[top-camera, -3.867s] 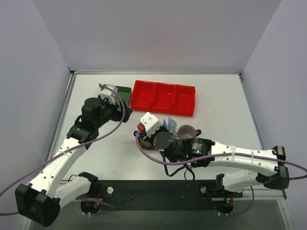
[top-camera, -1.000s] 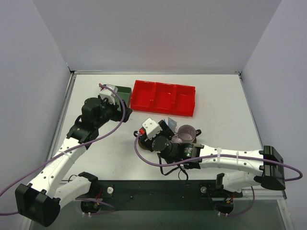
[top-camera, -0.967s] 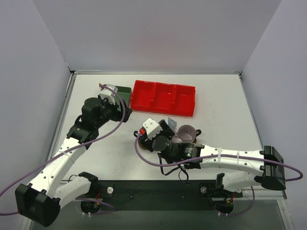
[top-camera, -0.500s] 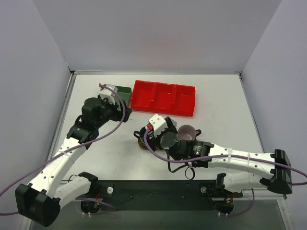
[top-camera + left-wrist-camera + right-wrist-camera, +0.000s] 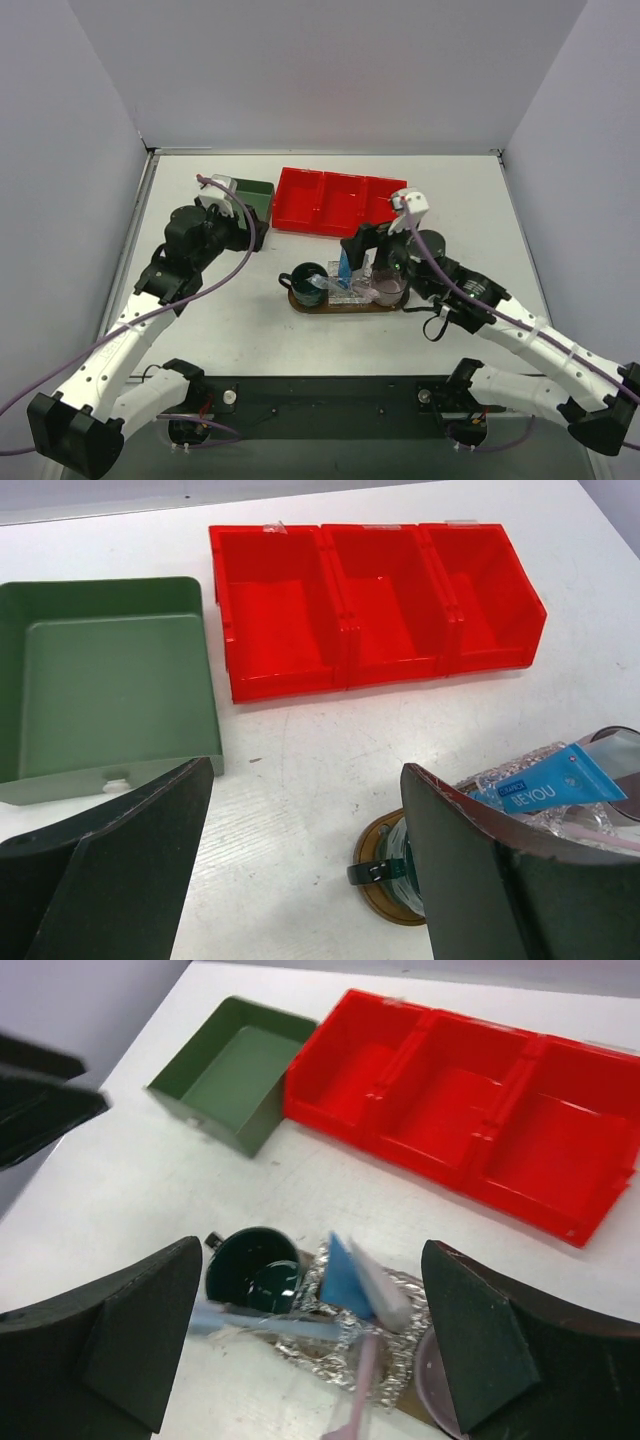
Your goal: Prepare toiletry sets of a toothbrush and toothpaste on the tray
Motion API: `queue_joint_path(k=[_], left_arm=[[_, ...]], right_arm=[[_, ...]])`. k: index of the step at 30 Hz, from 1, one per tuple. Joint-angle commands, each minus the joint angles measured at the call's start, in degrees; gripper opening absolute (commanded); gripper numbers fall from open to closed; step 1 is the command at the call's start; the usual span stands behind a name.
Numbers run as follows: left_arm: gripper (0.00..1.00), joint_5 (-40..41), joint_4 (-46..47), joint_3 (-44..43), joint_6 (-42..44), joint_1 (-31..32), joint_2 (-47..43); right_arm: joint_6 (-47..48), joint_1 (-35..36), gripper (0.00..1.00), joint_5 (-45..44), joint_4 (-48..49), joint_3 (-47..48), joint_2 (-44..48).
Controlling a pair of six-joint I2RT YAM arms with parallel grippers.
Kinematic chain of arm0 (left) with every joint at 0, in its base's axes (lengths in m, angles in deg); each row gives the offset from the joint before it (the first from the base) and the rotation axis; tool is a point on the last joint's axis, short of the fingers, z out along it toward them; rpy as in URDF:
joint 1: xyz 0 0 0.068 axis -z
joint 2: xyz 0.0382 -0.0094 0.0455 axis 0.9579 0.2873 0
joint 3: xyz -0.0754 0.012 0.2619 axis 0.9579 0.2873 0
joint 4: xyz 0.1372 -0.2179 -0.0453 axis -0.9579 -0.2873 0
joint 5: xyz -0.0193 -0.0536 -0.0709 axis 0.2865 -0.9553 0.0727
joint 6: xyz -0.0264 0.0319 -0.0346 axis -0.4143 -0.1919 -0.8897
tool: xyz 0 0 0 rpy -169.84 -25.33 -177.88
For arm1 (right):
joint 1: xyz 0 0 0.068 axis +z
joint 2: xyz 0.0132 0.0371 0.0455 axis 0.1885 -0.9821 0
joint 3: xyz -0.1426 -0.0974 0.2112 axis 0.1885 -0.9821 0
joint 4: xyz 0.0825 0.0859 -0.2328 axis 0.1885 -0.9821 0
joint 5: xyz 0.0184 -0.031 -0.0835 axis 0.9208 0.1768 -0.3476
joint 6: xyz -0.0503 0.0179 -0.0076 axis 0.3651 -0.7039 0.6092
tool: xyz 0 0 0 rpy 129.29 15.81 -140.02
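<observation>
Tray [image 5: 335, 306] long axis runs left-right, with dark green mug [image 5: 308, 283] left and pink mug [image 5: 388, 289] right. Toothpaste tube [image 5: 344, 266] between them points upward, tilted. Left gripper [image 5: 305, 870] and right gripper [image 5: 315, 1340] stand wide, empty.

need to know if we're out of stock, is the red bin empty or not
Empty. All three compartments of the red bin show bare red floors in both wrist views, with nothing inside.

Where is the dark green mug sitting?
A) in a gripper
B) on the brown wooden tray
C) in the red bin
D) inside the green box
B: the dark green mug stands on the left end of the oval brown tray.
</observation>
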Motion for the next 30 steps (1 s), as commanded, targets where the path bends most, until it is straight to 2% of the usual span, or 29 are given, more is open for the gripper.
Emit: queue_joint_path(k=[1,5,10,18,30], left_arm=[[0.87,7.5,0.3,-0.9,-1.0,-0.3,-2.4],[0.88,10.4,0.5,-0.5,-1.3,-0.3,-4.6],[0.92,12.3,2.4,1.4,-1.4,-0.2,-8.7],[0.94,16.5,3.3,2.3,-1.1,-0.2,-11.9],[0.94,16.8,3.7,2.5,-1.0,0.0,-12.2]], right_arm=[[-9.4,-8.6,0.86,2.9,-4.8,0.1,4.3],[-14.1,-20.1,0.86,5.3,-10.8,-1.6,6.9],[-15.4,-27.1,0.86,4.5,-14.5,-3.9,11.9],[-10.2,-28.0,0.85,-5.4,-19.9,-3.8,18.0],[-7.1,-27.9,0.85,-8.0,-21.8,-3.8,19.3]])
